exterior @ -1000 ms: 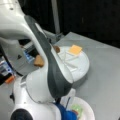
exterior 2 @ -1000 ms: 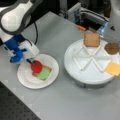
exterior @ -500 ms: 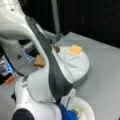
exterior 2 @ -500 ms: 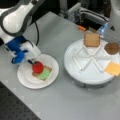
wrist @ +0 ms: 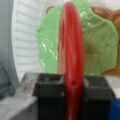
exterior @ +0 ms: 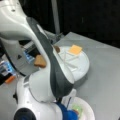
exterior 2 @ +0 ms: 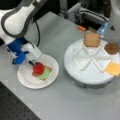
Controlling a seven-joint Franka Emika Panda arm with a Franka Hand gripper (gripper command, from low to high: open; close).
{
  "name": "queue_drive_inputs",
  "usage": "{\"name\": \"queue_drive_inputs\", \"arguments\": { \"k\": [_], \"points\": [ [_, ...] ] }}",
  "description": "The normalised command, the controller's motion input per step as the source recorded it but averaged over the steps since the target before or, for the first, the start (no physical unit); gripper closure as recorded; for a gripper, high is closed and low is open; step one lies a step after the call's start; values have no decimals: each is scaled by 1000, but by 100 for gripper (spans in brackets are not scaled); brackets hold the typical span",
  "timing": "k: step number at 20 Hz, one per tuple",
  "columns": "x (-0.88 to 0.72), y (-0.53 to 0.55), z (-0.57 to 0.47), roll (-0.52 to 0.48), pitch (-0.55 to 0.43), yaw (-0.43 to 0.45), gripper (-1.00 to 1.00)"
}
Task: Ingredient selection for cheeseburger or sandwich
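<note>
On the white plate lies a toast-brown bread slice with green lettuce on top. My gripper is shut on the red tomato disc, which it holds on edge just over the lettuce. The wrist view shows the tomato disc upright between my black fingers, with the lettuce and bread behind it. A second bread slice stands in the divided tray. In a front view the arm hides most of the plate.
The round divided tray also holds a brown patty and an orange cheese square; in a front view the tray, cheese and bread show. Dark equipment lies at the table's far edge.
</note>
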Motion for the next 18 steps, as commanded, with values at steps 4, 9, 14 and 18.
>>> {"name": "queue_drive_inputs", "arguments": {
  "k": [4, 9, 14, 18],
  "points": [
    [-354, 318, 21, -341, -185, -84, 100],
    [-360, 327, 2, -334, -188, -83, 100],
    [-350, 334, -19, -331, -188, -86, 100],
    [-349, 348, -2, -331, -181, -83, 100]
  ]
}}
